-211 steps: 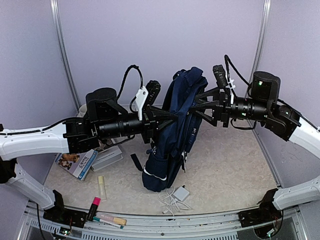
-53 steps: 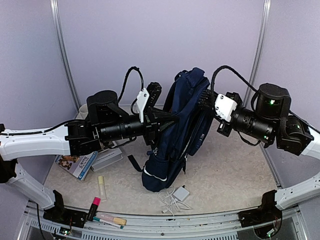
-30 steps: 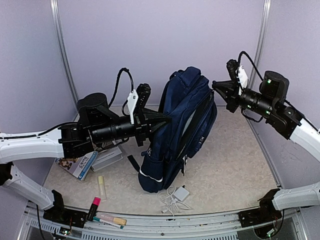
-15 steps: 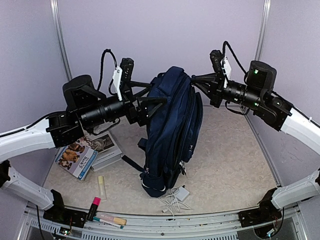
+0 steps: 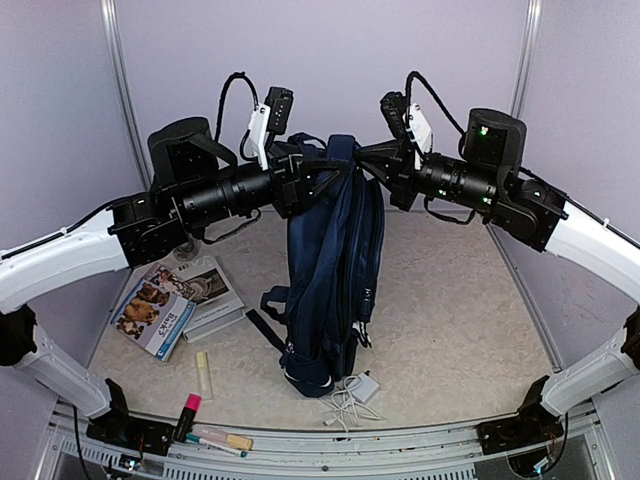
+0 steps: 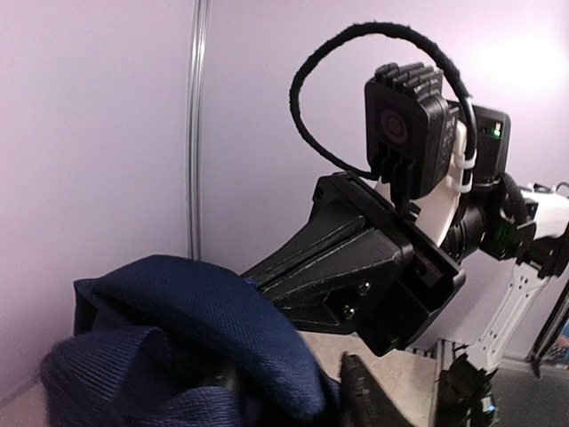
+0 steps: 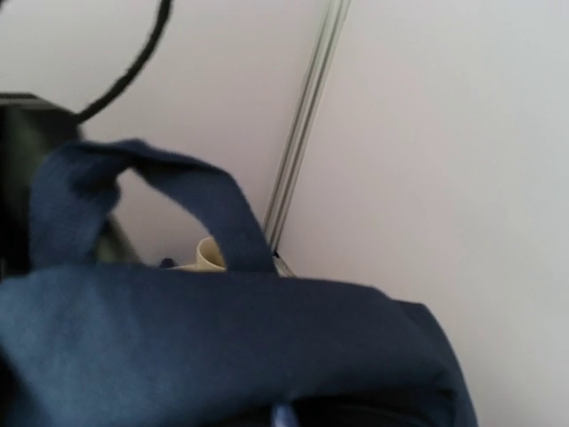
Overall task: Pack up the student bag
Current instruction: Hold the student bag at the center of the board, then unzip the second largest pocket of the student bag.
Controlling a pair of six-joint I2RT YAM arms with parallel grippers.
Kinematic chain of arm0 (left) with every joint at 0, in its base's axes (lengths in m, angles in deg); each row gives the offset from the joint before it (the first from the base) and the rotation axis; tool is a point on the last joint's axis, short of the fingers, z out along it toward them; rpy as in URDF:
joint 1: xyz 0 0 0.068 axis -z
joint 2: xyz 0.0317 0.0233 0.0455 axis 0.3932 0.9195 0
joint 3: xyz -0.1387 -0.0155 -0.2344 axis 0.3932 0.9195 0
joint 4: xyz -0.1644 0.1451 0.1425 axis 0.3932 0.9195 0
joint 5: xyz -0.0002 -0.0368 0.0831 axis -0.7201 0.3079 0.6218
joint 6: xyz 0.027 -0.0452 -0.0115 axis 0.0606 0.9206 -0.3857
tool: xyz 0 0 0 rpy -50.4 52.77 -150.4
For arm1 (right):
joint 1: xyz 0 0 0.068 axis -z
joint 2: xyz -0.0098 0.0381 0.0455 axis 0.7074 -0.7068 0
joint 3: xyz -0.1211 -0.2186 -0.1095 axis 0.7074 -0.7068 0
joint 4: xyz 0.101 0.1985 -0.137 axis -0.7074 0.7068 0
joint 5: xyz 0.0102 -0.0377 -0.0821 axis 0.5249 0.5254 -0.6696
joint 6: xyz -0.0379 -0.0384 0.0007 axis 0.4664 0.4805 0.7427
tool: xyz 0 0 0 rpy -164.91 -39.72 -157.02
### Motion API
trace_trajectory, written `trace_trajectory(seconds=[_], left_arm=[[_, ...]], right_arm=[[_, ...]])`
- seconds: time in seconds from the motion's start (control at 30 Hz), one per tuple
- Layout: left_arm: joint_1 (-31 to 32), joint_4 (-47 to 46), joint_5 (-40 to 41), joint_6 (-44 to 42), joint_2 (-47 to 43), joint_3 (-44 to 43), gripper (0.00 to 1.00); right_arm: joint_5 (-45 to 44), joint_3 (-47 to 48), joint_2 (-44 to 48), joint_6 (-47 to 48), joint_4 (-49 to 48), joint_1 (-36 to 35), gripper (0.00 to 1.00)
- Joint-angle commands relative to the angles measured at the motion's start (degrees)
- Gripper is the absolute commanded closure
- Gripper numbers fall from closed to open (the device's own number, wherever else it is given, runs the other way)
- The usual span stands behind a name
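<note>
The student bag point(image 5: 335, 270), a large dark navy backpack, hangs upright in the middle, its bottom on the table. Both grippers meet at its top. My left gripper point(image 5: 325, 178) reaches in from the left with its jaws closing around a fold of the top fabric point(image 6: 178, 302). One of its fingers point(image 6: 360, 400) shows beside the fold and the other is hidden under it. My right gripper point(image 5: 366, 160) comes in from the right, shut on the bag's top edge. In the right wrist view the navy fabric point(image 7: 222, 347) and the carry loop point(image 7: 204, 196) cover its fingers.
Two books point(image 5: 160, 310) lie left of the bag. A white charger with its cable point(image 5: 352, 390) rests by the bag's foot. A pale tube point(image 5: 204, 375), a pink highlighter point(image 5: 188, 412) and pens point(image 5: 225, 440) lie at the near left edge. A cream cup point(image 7: 209, 255) stands by the back wall.
The bag went from leaning to hanging straight as both arms rose and drew together over it. My left gripper opened wide, and is now closing again on the bag's top.
</note>
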Motion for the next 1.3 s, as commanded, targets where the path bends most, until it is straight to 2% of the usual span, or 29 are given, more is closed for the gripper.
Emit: trace_trajectory(seconds=[0.0, 0.03, 0.1, 0.23, 0.33, 0.47, 0.53, 0.7, 0.87, 1.0, 1.13, 1.27], left_arm=[[0.0, 2.3, -1.9, -0.7, -0.3, 1.6, 0.84], [-0.1, 2.4, -1.5, -0.7, -0.5, 1.9, 0.92], [-0.1, 3.1, -1.3, -0.8, -0.6, 2.5, 1.00], [-0.1, 2.8, -2.7, -1.0, -1.1, 3.4, 1.00], [1.7, 0.5, -5.0, -4.5, -2.3, 3.7, 1.00], [8.3, 4.0, 0.0, -18.5, -2.4, -0.3, 1.00], [9.2, 3.3, -0.2, -20.6, -3.1, -0.8, 1.00], [9.2, -0.6, 1.7, -23.2, -6.6, 0.2, 1.00], [9.1, -2.6, 4.1, -25.7, -10.3, 2.8, 1.00], [9.1, -4.6, 4.9, -27.0, -13.1, 6.7, 1.00], [8.1, -6.6, 8.0, -25.7, -15.9, 11.3, 1.00], [4.7, -10.2, 6.8, -21.0, -19.7, 17.4, 1.00]], right_arm=[[-1.3, 4.3, 1.1, -0.5, -5.9, -0.7, 1.00], [-1.3, 4.3, 1.2, -0.7, -6.1, -0.7, 1.00], [-1.1, 4.4, 1.4, -0.8, -6.2, -0.7, 1.00], [-1.5, 4.3, 1.5, -1.1, -5.9, -0.4, 1.00], [0.2, 3.8, 1.5, -4.0, -6.3, 2.2, 1.00], [5.3, 0.6, 2.3, -11.1, -10.7, 9.9, 1.00], [8.4, -1.1, 2.8, -15.6, -13.5, 14.2, 1.00], [7.7, -2.5, 2.4, -17.3, -14.8, 18.0, 1.00], [14.5, -5.3, 0.1, -27.0, -17.5, 29.2, 1.00], [14.2, -5.5, -2.0, -25.3, -16.1, 32.5, 1.00], [19.2, -6.8, -3.6, -28.7, -18.6, 38.1, 1.00], [22.9, -7.6, -4.4, -28.0, -18.0, 40.4, 1.00]])
